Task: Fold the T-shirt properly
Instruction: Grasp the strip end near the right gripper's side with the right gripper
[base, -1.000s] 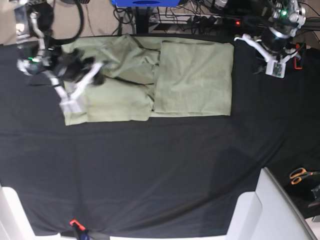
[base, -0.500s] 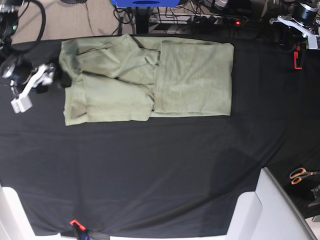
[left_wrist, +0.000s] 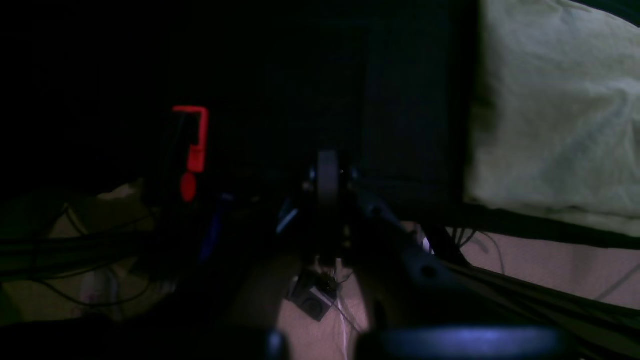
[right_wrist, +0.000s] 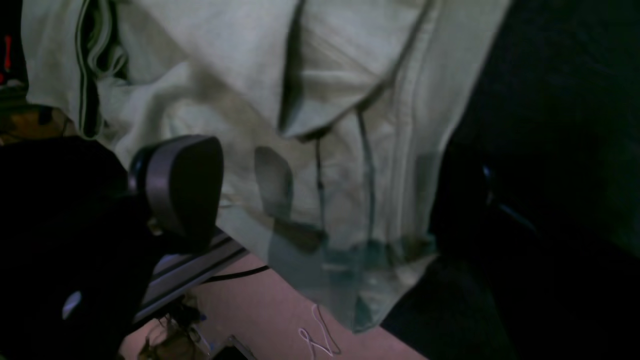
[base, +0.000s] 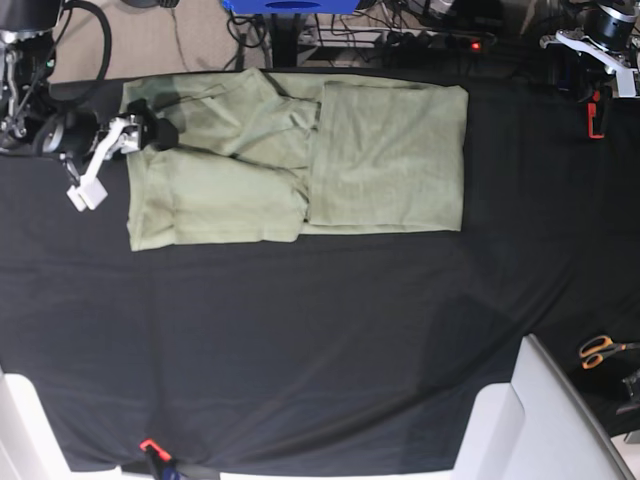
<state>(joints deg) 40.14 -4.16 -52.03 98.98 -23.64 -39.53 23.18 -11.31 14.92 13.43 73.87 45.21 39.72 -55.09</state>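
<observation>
Right gripper (base: 128, 135) spread wide, empty, over the left end of the T-shirt (base: 300, 160), flat on the black bench (base: 320, 340). Left gripper (base: 600, 45) pinched closed, empty, at the bench's far corner, well clear of the cloth.

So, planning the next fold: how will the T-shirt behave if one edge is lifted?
The T-shirt looks thin and creased, so it will probably droop and bunch. Its overlapping layers may slide apart. Lying flat on the black cloth, it likely drags rather than slips.
</observation>
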